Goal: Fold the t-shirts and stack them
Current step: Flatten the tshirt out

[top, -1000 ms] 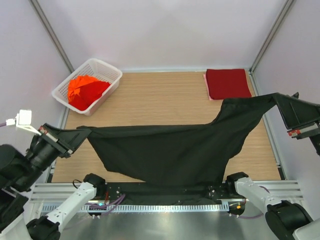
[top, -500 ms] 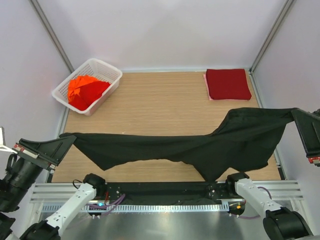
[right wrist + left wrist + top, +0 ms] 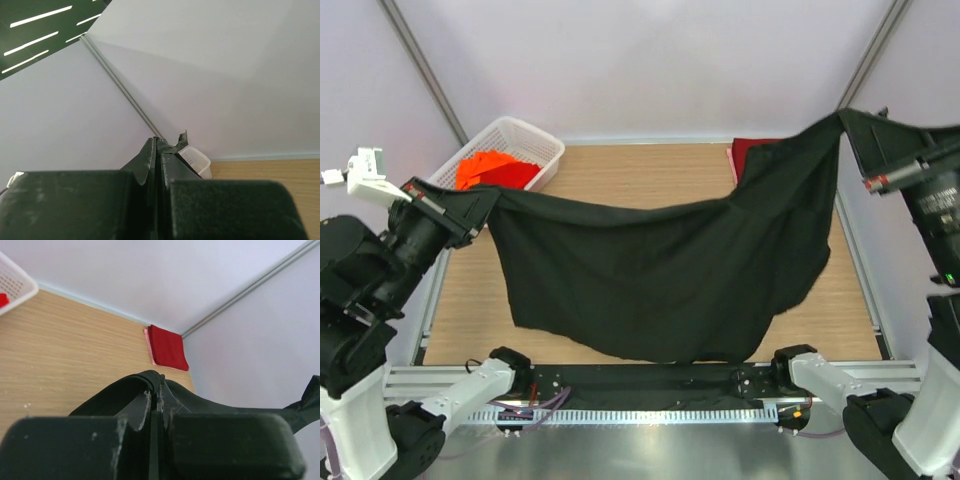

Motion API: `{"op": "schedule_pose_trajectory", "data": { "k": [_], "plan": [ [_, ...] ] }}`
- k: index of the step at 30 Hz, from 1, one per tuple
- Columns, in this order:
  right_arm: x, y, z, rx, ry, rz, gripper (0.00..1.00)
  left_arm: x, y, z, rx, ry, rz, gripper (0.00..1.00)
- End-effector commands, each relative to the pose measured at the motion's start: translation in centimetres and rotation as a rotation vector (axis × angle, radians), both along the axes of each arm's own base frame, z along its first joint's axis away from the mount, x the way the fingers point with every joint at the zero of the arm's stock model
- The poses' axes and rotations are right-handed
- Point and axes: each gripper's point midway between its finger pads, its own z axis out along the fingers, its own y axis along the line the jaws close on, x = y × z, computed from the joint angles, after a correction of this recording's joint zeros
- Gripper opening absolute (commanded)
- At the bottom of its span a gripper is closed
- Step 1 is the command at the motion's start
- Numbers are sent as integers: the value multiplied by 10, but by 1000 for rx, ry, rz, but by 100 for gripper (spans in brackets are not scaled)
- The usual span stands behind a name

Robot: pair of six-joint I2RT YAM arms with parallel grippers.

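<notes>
While the black t-shirt (image 3: pixel 650 280) is pinched aloft by the closed left gripper (image 3: pixel 488 205) at nine o'clock and the closed right gripper (image 3: pixel 842 120) at two o'clock, spreading is judged underway; a flat lay-down is called for next.

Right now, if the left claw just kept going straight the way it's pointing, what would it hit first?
The left gripper, shut on the black t-shirt, would push into that cloth first. Beyond it, the line seems to run above the table toward the folded dark red t-shirt; depth is unclear.
</notes>
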Motion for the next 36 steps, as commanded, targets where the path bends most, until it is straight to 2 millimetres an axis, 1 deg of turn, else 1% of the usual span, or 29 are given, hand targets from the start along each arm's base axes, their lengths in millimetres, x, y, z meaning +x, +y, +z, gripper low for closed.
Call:
{"op": "schedule_pose_trajectory", "data": {
  "k": [1,3,6,8,9,11,13,14,15,16,17,18,20,23,24,27,29,31,32,33,34,35,36],
  "plan": [
    [17,1,26,-27,-116,-22,1,10,8,30,41,-122,51,0],
    [21,3,28,-36,-116,-21,1,15,4,32,34,-132,41,0],
    [21,4,28,-46,-111,-13,1,17,3,36,32,-147,38,0],
    [13,2,30,-46,-121,-18,1,14,3,36,33,-148,34,0],
    [12,2,27,-49,-105,-17,1,10,5,38,27,-150,37,0],
    [-2,-1,32,-41,-119,-20,1,3,7,41,6,-157,29,0],
    [-19,-4,34,-23,-127,-16,1,-11,11,46,-17,-176,22,0],
    [-24,-5,35,-15,-128,-16,1,-17,13,47,-35,-180,20,0],
    [-33,-7,36,-10,-129,-14,1,-27,17,50,-48,-193,18,0],
    [-39,-8,37,1,-129,-10,1,-32,19,50,-57,-195,16,0],
    [-50,-9,38,15,-137,-6,1,-38,20,51,-66,-201,11,0],
    [-53,-10,35,21,-122,-5,1,-44,21,49,-76,-194,5,0],
    [-70,-12,36,51,-131,11,1,-59,27,51,-96,-213,-1,0],
    [-85,-14,33,79,-121,23,1,-75,32,50,-127,-221,-9,0],
    [-93,-15,32,96,-121,28,1,-80,33,51,-138,-226,-14,0],
    [-101,-15,31,117,-117,40,1,-86,33,49,-137,-221,-27,0],
    [-101,-14,30,122,-114,40,1,-86,31,48,-136,-216,-39,0],
    [-97,-12,30,130,-110,44,1,-82,28,47,-130,-210,-43,0],
    [-94,-13,33,132,-121,41,1,-76,26,45,-121,-202,-43,0],
    [-83,-11,30,127,-101,39,1,-72,24,44,-116,-197,-41,0],
    [-77,-10,29,124,-96,37,1,-68,23,42,-101,-194,-40,0],
    [-71,-10,31,122,-103,32,1,-56,18,39,-90,-184,-38,0],
    [-53,-8,22,112,-67,28,1,-50,15,36,-83,-173,-36,0]
  ]
}}
